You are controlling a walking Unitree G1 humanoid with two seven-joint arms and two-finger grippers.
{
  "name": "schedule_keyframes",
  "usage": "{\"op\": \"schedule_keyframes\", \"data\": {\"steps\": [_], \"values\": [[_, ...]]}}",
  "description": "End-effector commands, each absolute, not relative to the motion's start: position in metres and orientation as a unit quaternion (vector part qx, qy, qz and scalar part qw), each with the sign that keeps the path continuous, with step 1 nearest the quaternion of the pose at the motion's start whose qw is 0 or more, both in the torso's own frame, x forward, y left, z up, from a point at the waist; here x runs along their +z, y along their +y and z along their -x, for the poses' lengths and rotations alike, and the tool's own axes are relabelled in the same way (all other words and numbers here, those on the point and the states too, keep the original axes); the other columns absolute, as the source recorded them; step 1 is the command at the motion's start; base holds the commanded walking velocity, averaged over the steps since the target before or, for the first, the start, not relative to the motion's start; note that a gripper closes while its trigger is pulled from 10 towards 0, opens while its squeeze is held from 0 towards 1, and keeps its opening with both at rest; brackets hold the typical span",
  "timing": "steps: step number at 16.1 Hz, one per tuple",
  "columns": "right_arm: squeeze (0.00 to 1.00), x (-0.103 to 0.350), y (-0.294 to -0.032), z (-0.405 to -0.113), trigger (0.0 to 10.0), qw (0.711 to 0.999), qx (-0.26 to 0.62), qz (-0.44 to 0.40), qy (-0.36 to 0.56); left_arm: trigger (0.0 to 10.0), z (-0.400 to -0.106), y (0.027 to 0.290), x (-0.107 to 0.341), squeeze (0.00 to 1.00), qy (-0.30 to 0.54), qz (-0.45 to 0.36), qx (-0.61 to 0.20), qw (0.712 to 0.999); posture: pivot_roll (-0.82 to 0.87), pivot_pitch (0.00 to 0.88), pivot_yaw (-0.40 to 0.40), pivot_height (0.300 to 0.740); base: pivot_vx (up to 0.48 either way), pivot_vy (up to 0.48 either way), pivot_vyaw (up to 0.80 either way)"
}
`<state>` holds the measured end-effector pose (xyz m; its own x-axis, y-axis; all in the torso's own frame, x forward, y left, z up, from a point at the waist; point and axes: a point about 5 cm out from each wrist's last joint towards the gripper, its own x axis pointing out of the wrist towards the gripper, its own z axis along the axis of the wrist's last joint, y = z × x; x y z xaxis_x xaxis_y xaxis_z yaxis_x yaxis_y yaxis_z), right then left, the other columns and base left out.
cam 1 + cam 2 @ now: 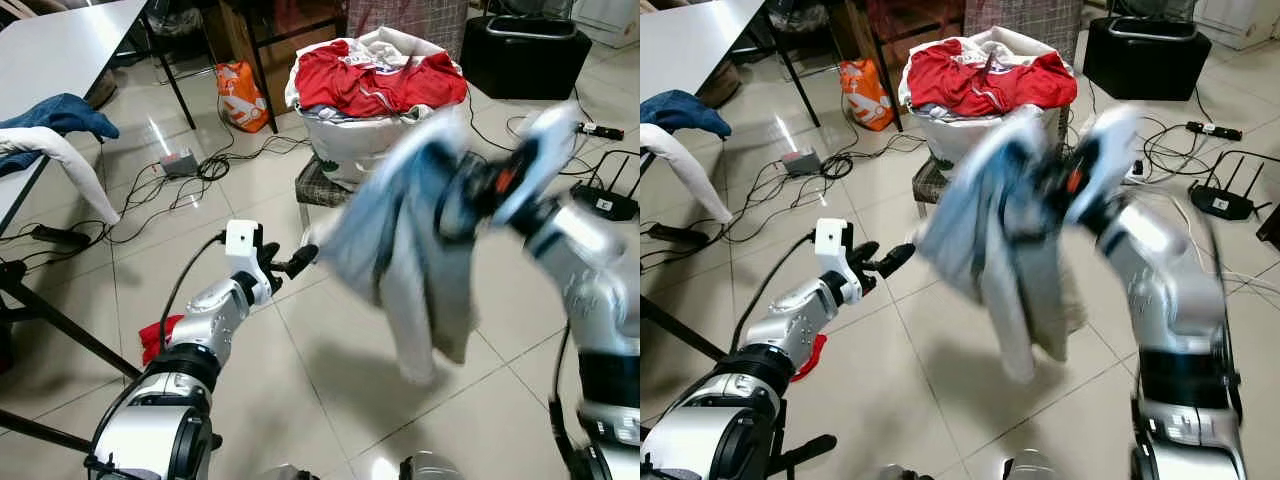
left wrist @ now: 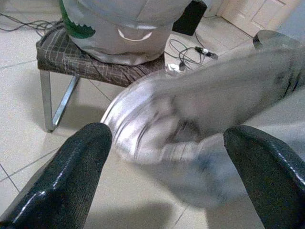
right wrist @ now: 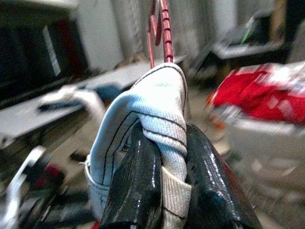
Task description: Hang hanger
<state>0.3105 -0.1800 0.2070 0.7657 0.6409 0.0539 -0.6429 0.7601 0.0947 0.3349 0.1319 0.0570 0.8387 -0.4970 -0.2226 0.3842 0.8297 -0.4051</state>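
A pale blue and grey garment (image 1: 410,250) hangs in mid-air, blurred by motion, in front of me. My right gripper (image 3: 164,167) is shut on its ribbed white collar (image 3: 157,109), and the red hook of a hanger (image 3: 162,28) sticks up just beyond the collar. My left gripper (image 1: 295,262) is held out at the garment's lower left edge. In the left wrist view its two black fingers (image 2: 71,171) are wide open, with the blurred cloth (image 2: 200,138) just beyond them.
A white laundry bag (image 1: 345,150) heaped with red and white clothes (image 1: 375,75) stands on a chair behind the garment. Cables (image 1: 190,175) and a power strip (image 1: 598,130) lie on the tiled floor. A table with clothes (image 1: 45,125) is at the left.
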Motion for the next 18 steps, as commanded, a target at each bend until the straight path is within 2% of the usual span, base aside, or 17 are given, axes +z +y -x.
{"op": "schedule_keyframes", "data": {"steps": [1, 2, 3, 4, 7, 10, 12, 14, 15, 17, 18], "values": [[0.0, 0.226, -0.172, -0.302, 10.0, 0.914, 0.402, -0.043, -0.041, 10.0, -0.337, 0.138, 0.058, 1.0, 0.16, 0.181, -0.228, 0.943, -0.23, 0.0, 0.152, 0.74, 0.0, 0.0, 0.0], [0.0, 0.217, -0.178, -0.297, 10.0, 0.907, 0.42, -0.025, -0.016, 10.0, -0.336, 0.14, 0.056, 0.19, 0.165, 0.172, -0.224, 0.945, -0.23, 0.0, 0.152, 0.74, 0.0, 0.0, 0.0], [0.0, 0.2, -0.19, -0.295, 10.0, 0.907, 0.421, 0.013, 0.027, 10.0, -0.335, 0.147, 0.053, 0.0, 0.173, 0.144, -0.21, 0.951, -0.24, 0.0, 0.152, 0.74, 0.0, 0.0, 0.0], [0.0, 0.182, -0.201, -0.295, 10.0, 0.908, 0.409, 0.061, 0.07, 10.0, -0.335, 0.154, 0.051, 0.0, 0.178, 0.131, -0.191, 0.956, -0.23, 0.0, 0.152, 0.74, 0.0, 0.0, 0.0], [0.0, 0.146, -0.224, -0.295, 10.0, 0.913, 0.359, 0.121, 0.15, 10.0, -0.337, 0.168, 0.052, 0.0, 0.176, 0.119, -0.152, 0.965, -0.23, 0.0, 0.151, 0.74, 0.0, 0.0, 0.0], [0.0, 0.129, -0.237, -0.297, 10.0, 0.934, 0.308, 0.087, 0.16, 10.0, -0.339, 0.183, 0.055, 0.0, 0.167, 0.105, -0.109, 0.974, -0.23, 0.0, 0.151, 0.74, 0.0, 0.0, 0.0], [0.0, 0.127, -0.236, -0.295, 10.0, 0.934, 0.318, 0.055, 0.156, 10.0, -0.336, 0.192, 0.053, 0.0, 0.172, 0.054, -0.102, 0.978, -0.23, 0.0, 0.154, 0.74, 0.0, 0.0, 0.0], [0.0, 0.126, -0.238, -0.294, 10.0, 0.931, 0.324, 0.057, 0.161, 10.0, -0.335, 0.198, 0.051, 0.0, 0.177, 0.045, -0.097, 0.978, -0.23, 0.0, 0.157, 0.74, 0.0, 0.0, 0.0], [0.0, 0.123, -0.239, -0.29, 10.0, 0.922, 0.339, 0.066, 0.173, 10.0, -0.335, 0.198, 0.051, 0.0, 0.178, 0.042, -0.105, 0.978, -0.23, 0.0, 0.157, 0.74, 0.0, 0.0, 0.0], [0.0, 0.106, -0.242, -0.274, 10.0, 0.871, 0.388, 0.179, 0.244, 10.0, -0.335, 0.191, 0.052, 0.0, 0.183, 0.059, -0.151, 0.97, -0.23, 0.0, 0.158, 0.74, 0.0, 0.0, 0.0], [0.0, 0.102, -0.245, -0.272, 10.0, 0.855, 0.392, 0.217, 0.261, 10.0, -0.334, 0.187, 0.051, 0.0, 0.189, 0.066, -0.17, 0.965, -0.23, 0.0, 0.157, 0.74, 0.0, 0.0, 0.0]]}}
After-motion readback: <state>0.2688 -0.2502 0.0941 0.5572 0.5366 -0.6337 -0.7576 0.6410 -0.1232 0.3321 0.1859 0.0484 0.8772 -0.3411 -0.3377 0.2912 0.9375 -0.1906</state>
